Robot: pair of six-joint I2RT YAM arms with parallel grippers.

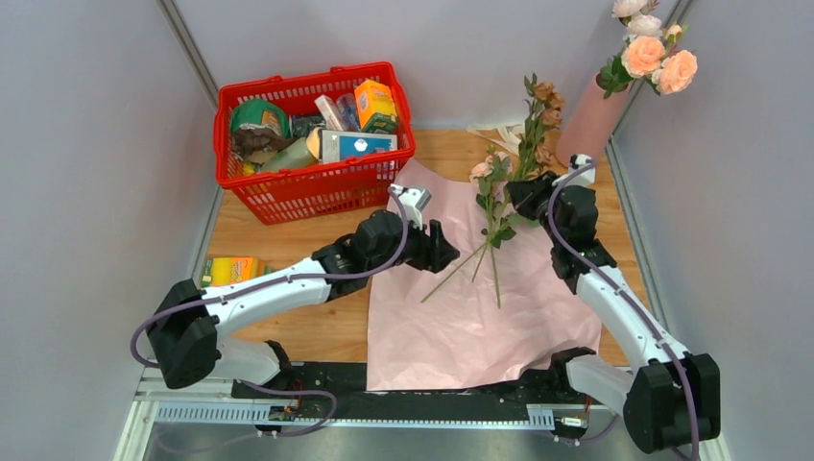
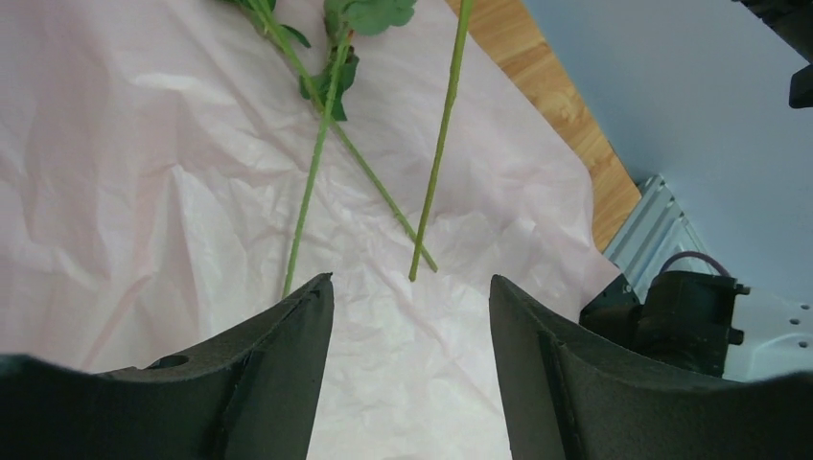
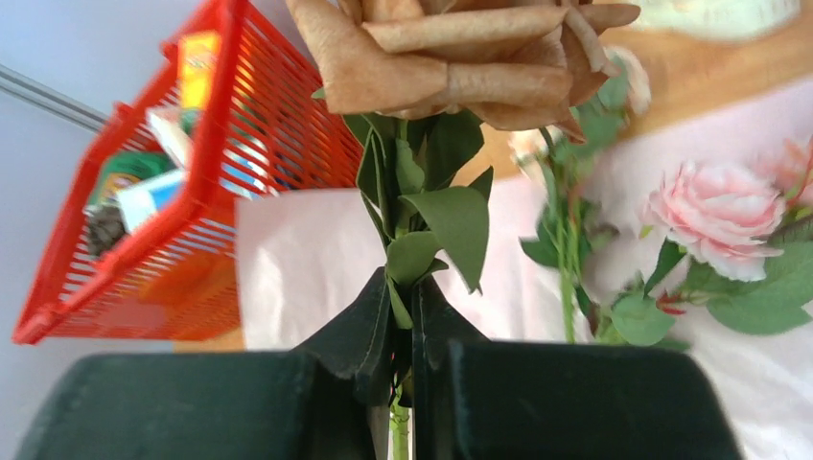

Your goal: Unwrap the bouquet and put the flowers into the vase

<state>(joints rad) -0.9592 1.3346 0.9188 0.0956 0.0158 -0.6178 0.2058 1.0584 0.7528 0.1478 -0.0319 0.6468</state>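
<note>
Well, we see paper spread flat, roses in the vase; right jaws pinch a brown rose, left jaws gape empty before three stems.

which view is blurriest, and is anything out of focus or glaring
Right wrist is softest: the brown rose pinched in the right fingers is fairly sharp, but the red basket and pink rose behind it are blurred. Left wrist is crisp on the stems and creased paper; the left fingers are dark, with little detail. Top view is evenly lit and sharp, with no glare.
</note>
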